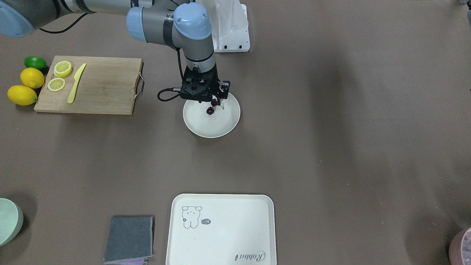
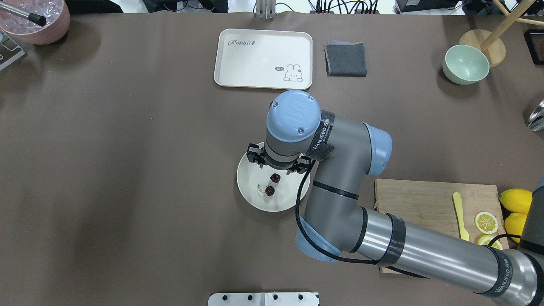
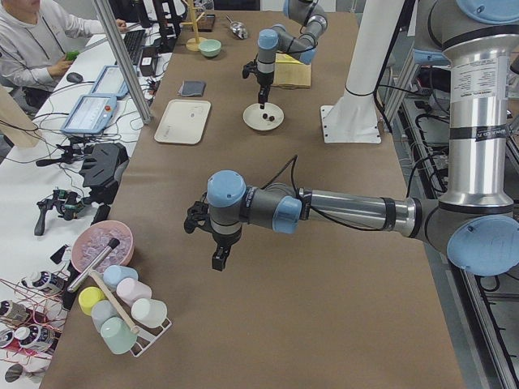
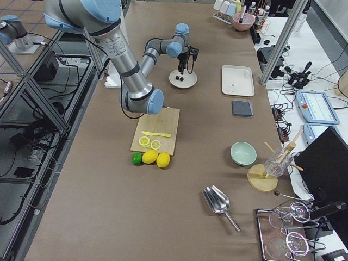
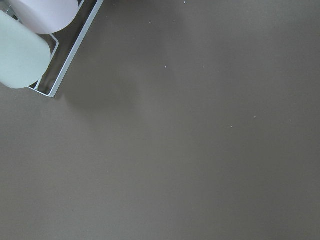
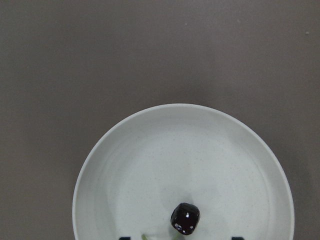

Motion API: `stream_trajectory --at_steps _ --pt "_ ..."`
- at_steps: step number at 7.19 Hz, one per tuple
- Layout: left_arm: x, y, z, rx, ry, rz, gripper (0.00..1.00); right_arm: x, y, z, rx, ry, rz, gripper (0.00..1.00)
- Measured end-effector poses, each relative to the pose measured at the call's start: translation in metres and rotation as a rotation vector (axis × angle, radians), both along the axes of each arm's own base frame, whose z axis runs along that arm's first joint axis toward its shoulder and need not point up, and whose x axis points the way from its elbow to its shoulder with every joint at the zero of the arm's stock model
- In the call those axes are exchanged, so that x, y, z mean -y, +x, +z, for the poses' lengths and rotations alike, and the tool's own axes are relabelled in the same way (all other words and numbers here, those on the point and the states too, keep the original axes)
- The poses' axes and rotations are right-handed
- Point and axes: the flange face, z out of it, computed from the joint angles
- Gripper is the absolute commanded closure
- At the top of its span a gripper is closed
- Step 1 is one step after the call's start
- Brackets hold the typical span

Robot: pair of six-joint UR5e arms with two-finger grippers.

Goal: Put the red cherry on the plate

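Note:
The red cherry (image 2: 270,191), a pair of dark glossy fruits on thin green stems, lies on the round off-white plate (image 2: 250,197) at the table's middle. In the right wrist view one cherry (image 6: 185,218) rests near the bottom of the plate (image 6: 125,165). My right gripper (image 6: 181,238) hangs just above the plate, open, its two dark tips far apart with nothing between them. My left gripper (image 3: 216,259) hovers over bare table far from the plate and shows only in the exterior left view, open and empty.
A wooden cutting board (image 2: 425,199) holds a yellow knife (image 2: 460,214) and lemon slices, with lemons (image 2: 515,200) beside it. The bear tray (image 2: 263,58), grey cloth (image 2: 346,59) and mint bowl (image 2: 466,64) line the far edge. A cup rack (image 5: 30,45) stands near the left gripper.

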Motion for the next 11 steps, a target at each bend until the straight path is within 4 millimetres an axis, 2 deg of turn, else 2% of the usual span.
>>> stream_trajectory --at_steps 1,2,3,5,6,8,9,11 --pt "-0.001 0.000 0.000 0.000 0.000 0.000 0.02 0.008 0.010 0.002 -0.002 -0.001 0.011 0.00" --pt "-0.001 0.000 0.001 0.000 -0.001 0.000 0.02 0.022 0.037 0.012 -0.010 -0.002 0.008 0.00" --pt "-0.001 0.000 0.000 0.000 -0.001 -0.001 0.02 0.042 0.085 0.027 -0.041 0.008 -0.029 0.00" --pt "0.000 0.000 0.000 -0.001 0.000 0.003 0.02 0.083 0.213 0.063 -0.143 0.058 -0.119 0.00" --pt "0.000 -0.001 0.005 -0.002 -0.006 0.013 0.02 0.099 0.276 0.092 -0.176 0.078 -0.161 0.00" --pt "-0.002 -0.015 0.024 -0.011 -0.016 0.032 0.02 0.118 0.391 0.172 -0.223 0.101 -0.234 0.00" --pt "-0.003 -0.025 0.036 -0.011 -0.020 0.033 0.02 0.120 0.437 0.211 -0.244 0.104 -0.264 0.00" --pt "-0.008 -0.042 0.059 -0.012 -0.068 0.012 0.02 0.117 0.506 0.283 -0.227 0.072 -0.309 0.00"
